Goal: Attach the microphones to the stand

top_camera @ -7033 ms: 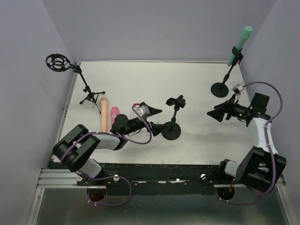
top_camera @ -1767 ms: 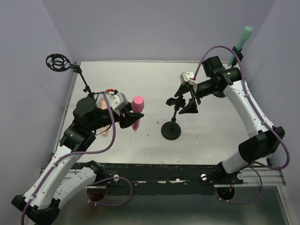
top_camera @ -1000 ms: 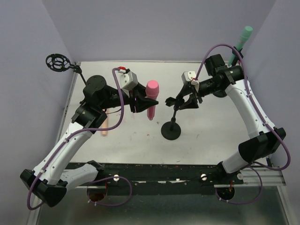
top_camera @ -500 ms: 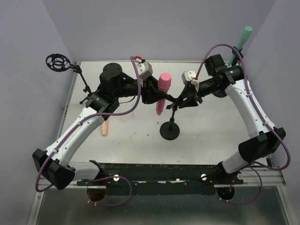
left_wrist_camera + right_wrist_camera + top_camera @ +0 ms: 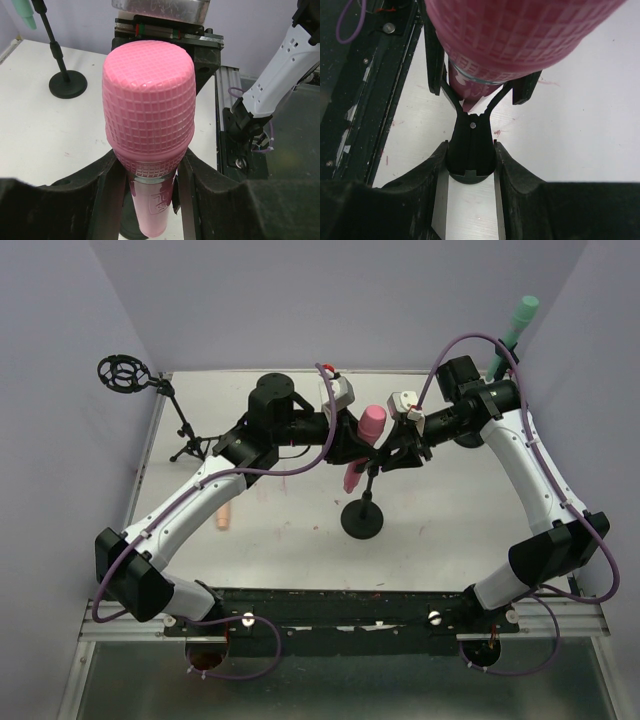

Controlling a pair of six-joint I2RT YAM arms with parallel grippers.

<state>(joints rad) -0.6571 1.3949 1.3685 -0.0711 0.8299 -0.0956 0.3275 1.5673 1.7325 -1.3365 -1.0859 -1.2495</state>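
Pink microphone point(image 5: 148, 115) clamped in left tool point(image 5: 148, 197); right tool point(image 5: 470, 175) grips stand point(image 5: 470, 142).

Both arms are stretched over the table's middle, wrists turned toward each other. The left gripper point(image 5: 351, 447) is clamped on the pink microphone point(image 5: 370, 425); the right gripper point(image 5: 392, 455) is closed around the stand clip point(image 5: 470, 134).

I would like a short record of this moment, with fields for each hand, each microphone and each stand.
left hand: shut on the pink microphone, head up
right hand: shut on the clip of the middle stand
pink microphone: lower end between the clip's prongs; whether seated, cannot tell
green microphone: in the back right stand
peach microphone: lying on the table, left side
back left stand: ring holder, no microphone
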